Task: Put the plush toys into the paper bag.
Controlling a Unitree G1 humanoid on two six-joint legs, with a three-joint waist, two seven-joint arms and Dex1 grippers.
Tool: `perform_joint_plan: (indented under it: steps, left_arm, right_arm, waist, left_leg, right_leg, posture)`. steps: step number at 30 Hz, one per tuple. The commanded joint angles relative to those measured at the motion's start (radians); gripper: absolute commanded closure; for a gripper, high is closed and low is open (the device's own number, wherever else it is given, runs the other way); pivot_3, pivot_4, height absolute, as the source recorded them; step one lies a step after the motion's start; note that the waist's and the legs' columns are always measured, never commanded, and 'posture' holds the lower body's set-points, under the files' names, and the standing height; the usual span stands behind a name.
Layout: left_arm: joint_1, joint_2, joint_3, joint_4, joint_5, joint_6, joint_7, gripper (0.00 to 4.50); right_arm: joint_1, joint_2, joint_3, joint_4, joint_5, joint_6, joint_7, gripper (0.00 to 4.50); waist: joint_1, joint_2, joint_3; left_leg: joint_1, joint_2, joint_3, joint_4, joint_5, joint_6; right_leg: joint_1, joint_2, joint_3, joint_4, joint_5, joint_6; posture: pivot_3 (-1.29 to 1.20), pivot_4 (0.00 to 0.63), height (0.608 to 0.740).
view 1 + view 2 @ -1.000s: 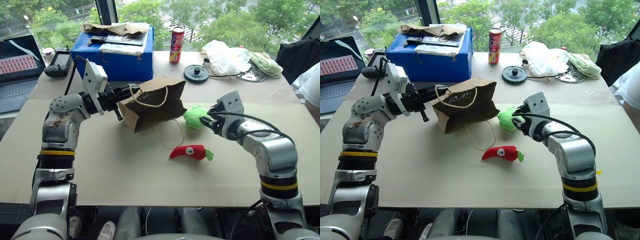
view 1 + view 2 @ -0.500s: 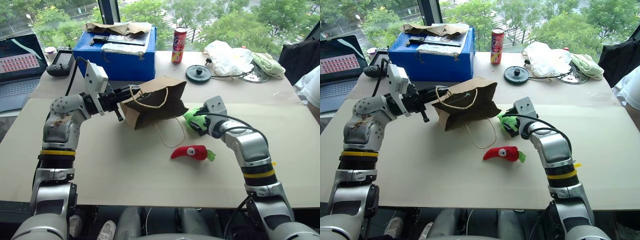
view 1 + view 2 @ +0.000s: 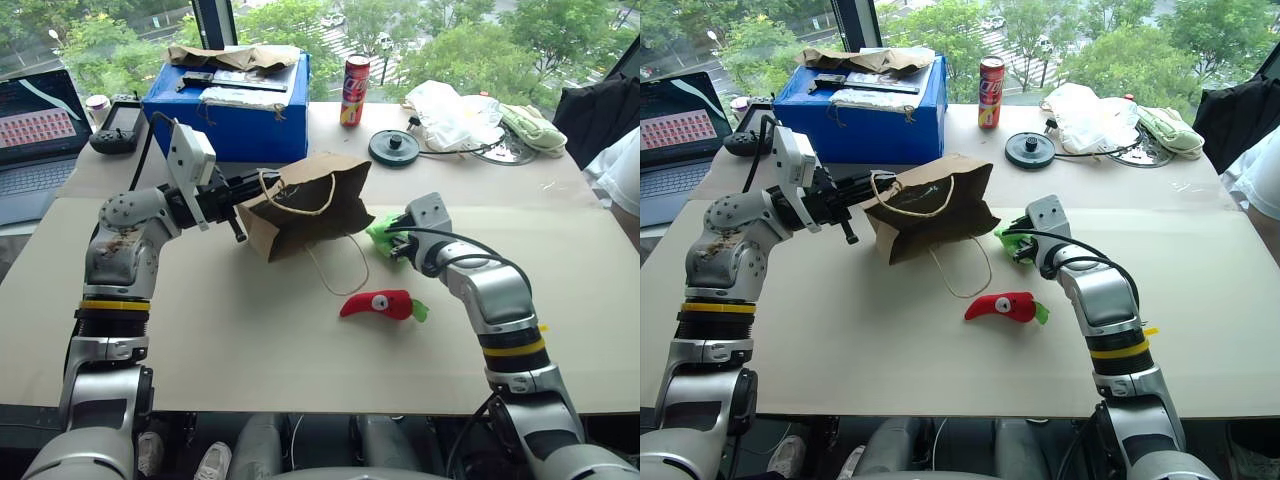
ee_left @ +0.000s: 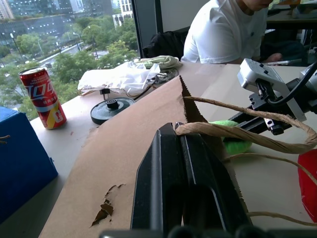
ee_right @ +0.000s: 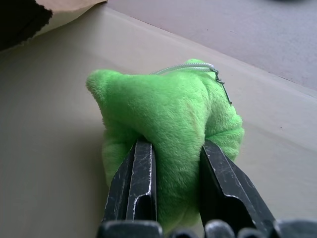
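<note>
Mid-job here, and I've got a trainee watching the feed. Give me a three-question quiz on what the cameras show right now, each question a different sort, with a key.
1. True or false: the right gripper is closed on the green plush toy.
2. What does the left gripper hold? A) the red can B) the rim of the paper bag, by a cord handle C) the laptop
3. Fill in: the red chili toy lies on the ____, in nobody's grip.

Key
1. True: both fingers press into the plush.
2. B: its shut fingers pinch the bag's edge.
3. Table: it lies in front of the bag, apart from both grippers.
</note>
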Motion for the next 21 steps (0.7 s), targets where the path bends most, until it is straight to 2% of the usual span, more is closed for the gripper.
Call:
perform_joint_plan:
  steps: [1, 5, 14, 17, 21]
  left_arm:
    - [-0.019, 0.009, 0.014, -0.026, 0.002, -0.02, 0.002, 4.5]
    - [-0.022, 0.008, 0.012, -0.022, 0.003, -0.022, 0.0, 4.5]
    - [-0.022, 0.01, 0.015, -0.021, 0.004, -0.024, 0.0, 4.5]
    - [-0.022, 0.01, 0.016, -0.02, 0.005, -0.024, 0.0, 4.5]
    - [-0.024, 0.009, 0.016, -0.015, 0.006, -0.025, -0.004, 4.5]
  right_arm:
    - [0.017, -0.003, -0.03, -0.038, 0.006, -0.007, 0.005, 3.59]
    - [0.022, -0.004, -0.037, -0.071, 0.011, -0.013, 0.015, 4.48]
    - [0.004, -0.051, -0.141, -0.284, 0.084, 0.044, 0.07, 4.48]
    - [0.011, -0.129, -0.164, -0.412, 0.157, 0.089, 0.161, 4.48]
    - [0.03, -0.225, -0.126, -0.523, 0.229, 0.14, 0.252, 4.48]
  waist:
    - [0.0, 0.0, 0.0]
    - [0.001, 0.0, 0.0]
    - [0.001, 0.0, 0.0]
    - [0.001, 0.0, 0.0]
    - [0.002, 0.0, 0.0]
  left_leg:
    - [0.0, 0.0, 0.0, 0.0, 0.0, 0.0]
    - [0.0, 0.0, 0.0, 0.0, 0.0, 0.0]
    - [0.0, 0.0, 0.0, 0.0, 0.0, 0.0]
    - [-0.001, 0.0, 0.0, 0.0, 0.0, 0.0]
    - [0.0, 0.0, 0.0, -0.001, 0.0, 0.0]
  right_leg:
    - [0.0, 0.0, 0.0, 0.0, 0.0, 0.0]
    - [0.0, 0.0, 0.0, 0.0, 0.0, 0.0]
    - [0.0, 0.0, 0.0, 0.0, 0.0, 0.0]
    - [0.0, 0.0, 0.0, 0.0, 0.0, 0.0]
    - [0.0, 0.0, 0.0, -0.002, 0.0, 0.0]
  posture:
    - [0.0, 0.15, 0.739]
    - [0.0, 0.15, 0.739]
    - [0.0, 0.15, 0.739]
    - [0.0, 0.15, 0.739]
    - [0.0, 0.15, 0.739]
